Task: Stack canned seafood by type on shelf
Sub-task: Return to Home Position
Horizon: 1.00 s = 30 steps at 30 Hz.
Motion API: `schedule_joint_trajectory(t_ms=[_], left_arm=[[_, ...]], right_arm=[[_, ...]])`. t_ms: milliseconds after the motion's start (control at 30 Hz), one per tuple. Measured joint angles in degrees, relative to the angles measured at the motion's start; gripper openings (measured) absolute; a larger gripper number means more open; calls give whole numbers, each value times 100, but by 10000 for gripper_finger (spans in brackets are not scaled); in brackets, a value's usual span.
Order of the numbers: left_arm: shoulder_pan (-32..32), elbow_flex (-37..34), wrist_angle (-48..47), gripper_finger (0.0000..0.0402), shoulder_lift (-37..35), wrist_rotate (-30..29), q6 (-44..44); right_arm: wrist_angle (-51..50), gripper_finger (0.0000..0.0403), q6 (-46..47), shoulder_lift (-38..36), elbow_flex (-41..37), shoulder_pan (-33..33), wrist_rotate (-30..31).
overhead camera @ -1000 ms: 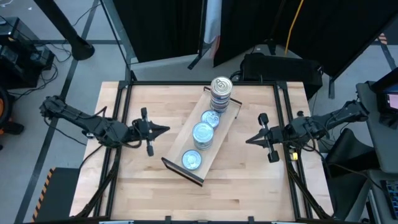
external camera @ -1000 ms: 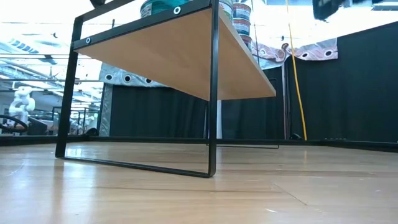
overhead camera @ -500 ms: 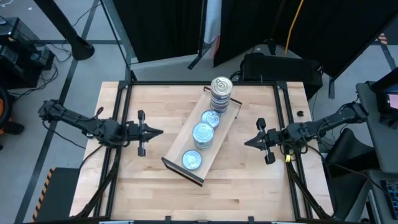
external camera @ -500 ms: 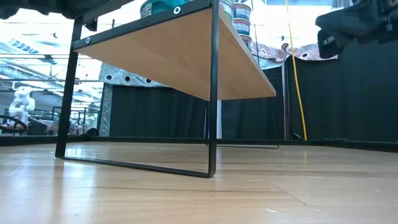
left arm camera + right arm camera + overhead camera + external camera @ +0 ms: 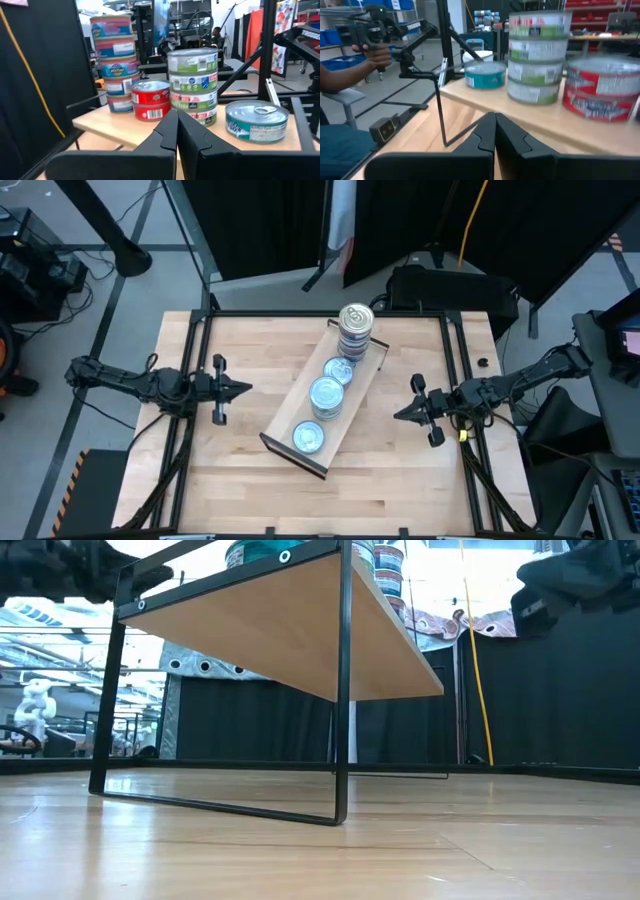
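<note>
Standing in 4 piles along the shelf [image 5: 292, 412], the tins [image 5: 326, 395] look sorted by label, which is the point of the job. The blue pile [image 5: 112, 62] of 5 is at the far end, then come the red pile [image 5: 151, 100] of 2 and the green pile [image 5: 192, 82] of 4, with 1 teal tin [image 5: 256, 120] alone at the near end. The shelf lies slantwise in the middle of the table [image 5: 400, 490], and the low view shows its board raised on a thin black frame [image 5: 343, 690], so every pile sits clear of the tabletop. Keeping the piles in 1 row probably gives each kind its own spot, reachable from either side. The left gripper [image 5: 240, 388] hangs near the table's left edge, well apart from the shelf and pointed towards it, its fingers [image 5: 167, 132] pressed together on nothing. The right gripper [image 5: 402, 414] mirrors it near the right edge, likewise empty, its fingers [image 5: 485, 135] closed against each other. Both 2 arms being empty and off to the sides suits a rest pose that spares the piles any stray bump. I judge the sorting all but done, since every tin in view is on the shelf. The tall blue pile seems likeliest to topple if the shelf were jolted.
</note>
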Motion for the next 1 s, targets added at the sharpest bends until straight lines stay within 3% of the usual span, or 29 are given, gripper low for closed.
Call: schedule_joint_trajectory(t_ms=[267,767,1000], left_arm=[[282,-348,-7,3,-328,296,-212],[698,-372,-538,3,-463,776,-299],[801,-852,-463,3,-832,778,-512]], right_arm=[[1382,0,191,6,-992,-2,2],[1043,0,257,-7,-1006,-24,-1],[1040,0,270,-7,-1006,-24,-1]])
